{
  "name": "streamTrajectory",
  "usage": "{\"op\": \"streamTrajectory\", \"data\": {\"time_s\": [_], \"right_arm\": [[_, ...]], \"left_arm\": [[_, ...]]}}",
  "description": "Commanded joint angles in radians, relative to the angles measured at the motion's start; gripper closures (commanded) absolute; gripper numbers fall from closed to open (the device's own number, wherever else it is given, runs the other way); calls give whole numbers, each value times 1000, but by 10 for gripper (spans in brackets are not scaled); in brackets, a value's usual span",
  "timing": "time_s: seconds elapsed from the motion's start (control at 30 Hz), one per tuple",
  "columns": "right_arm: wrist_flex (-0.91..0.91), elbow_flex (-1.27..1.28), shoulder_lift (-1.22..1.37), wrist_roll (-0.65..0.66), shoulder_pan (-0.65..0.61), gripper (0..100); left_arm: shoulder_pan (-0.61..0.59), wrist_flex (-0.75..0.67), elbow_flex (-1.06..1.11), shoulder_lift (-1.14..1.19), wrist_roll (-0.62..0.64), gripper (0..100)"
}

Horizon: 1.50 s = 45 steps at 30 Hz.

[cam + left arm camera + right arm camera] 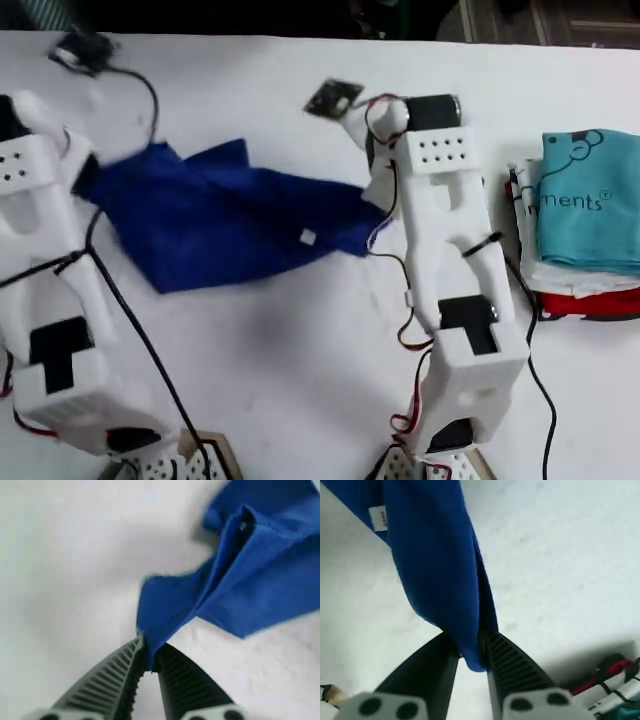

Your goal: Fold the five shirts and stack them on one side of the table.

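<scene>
One dark blue fabric shirt [230, 215] lies crumpled on the white bench [300, 380]. The left fingers [117, 680] clamp one edge and the right fingers [512, 667] the opposite edge. One folded stack [585, 215], teal shirt on top, sits beside the right arm.

High cam's up over the table [300, 380], looking down from the arm-base side, far enough back that I get both arms plus most of the tabletop. Left wrist cam sits right behind the left gripper [150, 652], staring out along its jaws, v. close on the blue shirt [250, 580]. Right wrist cam, same setup behind the right gripper [469, 645]. All three share that shirt. High & right wrist cams also share the stack of folded shirts [585, 220].
</scene>
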Motion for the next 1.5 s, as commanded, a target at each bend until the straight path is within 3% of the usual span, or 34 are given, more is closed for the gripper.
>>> {"op": "streamTrajectory", "data": {"time_s": [0.0, 0.4, 0.6, 0.83, 1.17, 1.47], "right_arm": [[-4, 84, 8, 6, 8, 980], [1, 367, -35, 46, 50, 980], [-2, 365, -90, 64, 77, 967], [7, 253, -251, -81, 81, 658], [8, 597, -550, -91, -88, 741], [-217, 764, -363, -196, -219, 741]], "left_arm": [[-1, -48, 198, -77, -20, 977], [-16, -140, 559, -186, -18, 977], [-16, -161, 647, -286, -20, 977], [-16, -238, 726, -308, -11, 977], [-19, -250, 733, -309, -9, 976], [-18, -250, 733, -308, -9, 976]]}}
